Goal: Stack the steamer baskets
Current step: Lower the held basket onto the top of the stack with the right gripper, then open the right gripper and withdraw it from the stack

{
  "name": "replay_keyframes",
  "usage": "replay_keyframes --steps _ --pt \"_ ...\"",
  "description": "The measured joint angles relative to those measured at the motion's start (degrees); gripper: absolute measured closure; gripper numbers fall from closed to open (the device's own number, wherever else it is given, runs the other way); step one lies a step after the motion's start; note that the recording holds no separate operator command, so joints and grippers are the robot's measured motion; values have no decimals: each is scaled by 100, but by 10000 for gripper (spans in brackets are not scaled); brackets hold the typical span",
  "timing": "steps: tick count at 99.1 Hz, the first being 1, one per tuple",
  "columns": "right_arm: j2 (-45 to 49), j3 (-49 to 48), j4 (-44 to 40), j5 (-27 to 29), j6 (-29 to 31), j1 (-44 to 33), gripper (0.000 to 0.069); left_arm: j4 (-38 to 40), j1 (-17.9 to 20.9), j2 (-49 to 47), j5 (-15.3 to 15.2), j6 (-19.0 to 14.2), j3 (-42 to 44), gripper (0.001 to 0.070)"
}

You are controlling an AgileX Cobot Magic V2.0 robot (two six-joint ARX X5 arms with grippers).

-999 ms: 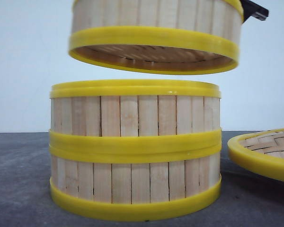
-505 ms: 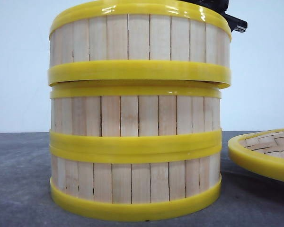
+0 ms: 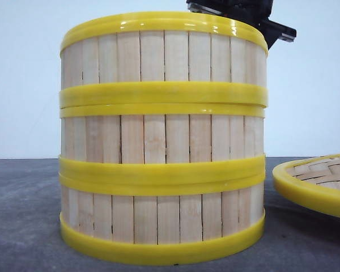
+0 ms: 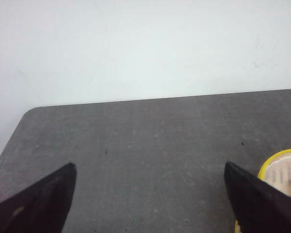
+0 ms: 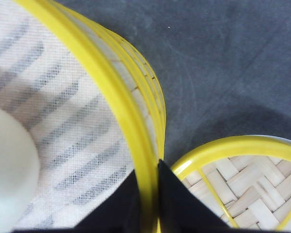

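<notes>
**Inspector:** Status of the top steamer basket?

**Assistant:** A second ago it hung clear above the stack; half a second ago it sat skewed, overhanging on the right. Now its lower ring rests on the middle steamer basket, which sits on the bottom steamer basket. Walls line up on both sides in the front view. In my judgement the stacking is done, bar release.

**Inspector:** Right pincer?

**Assistant:** Still clamped on the top basket's rim, one finger inside the wall, one outside. The front view shows only its dark body behind the upper right rim.

**Inspector:** What does the right wrist view add?

**Assistant:** The basket's interior: a striped cloth liner and a white rounded item, unidentifiable. The woven lid lies on the desk near the stack, apparently not touching.

**Inspector:** Left pincer?

**Assistant:** Fingers spread wide, nothing between them, above bare desk. A yellow-rimmed thing shows at the frame edge; I cannot tell which.

**Inspector:** Risk?

**Assistant:** Opening or lifting carelessly could drag the top basket askew.
</notes>
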Motion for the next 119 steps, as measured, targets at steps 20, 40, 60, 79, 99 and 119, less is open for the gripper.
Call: replay_keyframes --steps 20,40,60,79,99,119 --pt "28 2 20 -63 4 -66 670 2 0 0 0 0 0 115" --pt "28 2 48 -85 4 -70 670 2 0 0 0 0 0 115" --pt "31 2 131 -114 15 -72 641 0 0 0 0 0 0 115" --pt "31 2 149 -122 46 -168 439 0 0 0 0 0 0 115" --pt "31 94 -63 -122 31 -214 415 2 0 0 0 0 0 115" --pt "-37 717 -101 -109 -107 -251 414 28 0 2 0 0 0 115"
